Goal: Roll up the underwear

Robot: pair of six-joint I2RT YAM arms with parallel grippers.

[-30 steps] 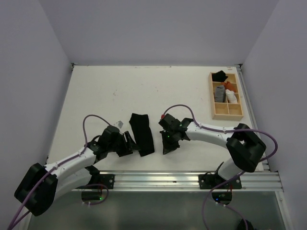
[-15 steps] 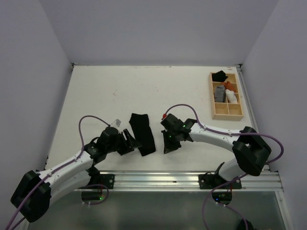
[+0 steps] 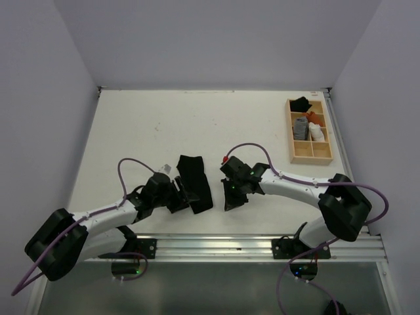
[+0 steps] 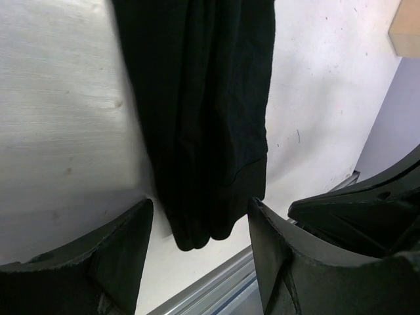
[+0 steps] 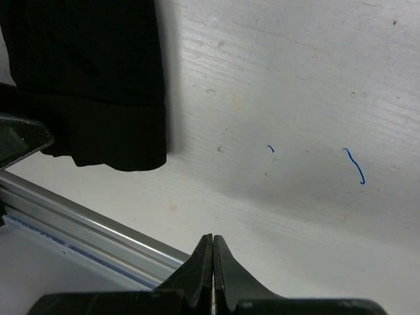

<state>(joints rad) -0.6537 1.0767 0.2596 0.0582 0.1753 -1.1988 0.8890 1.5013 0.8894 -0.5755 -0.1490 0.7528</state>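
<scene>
My left gripper (image 4: 200, 210), jaws apart, sits at the near end of the folded black fabric underwear (image 4: 197, 111) — its length runs away from me across the white table (image 3: 131, 131). The right gripper (image 5: 212, 248), pinched together, hovers beside it — farther off.

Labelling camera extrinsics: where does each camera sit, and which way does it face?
Top external: high behind the bases, looking down on the table; both arms show, left gripper and right gripper either side of the underwear.
Left wrist: low by the table, looking along the underwear; its own open fingers frame the near end.
Right wrist: looking down at mostly bare table; its shut fingertips show.
Shared: the underwear's near end is in all three.
</scene>
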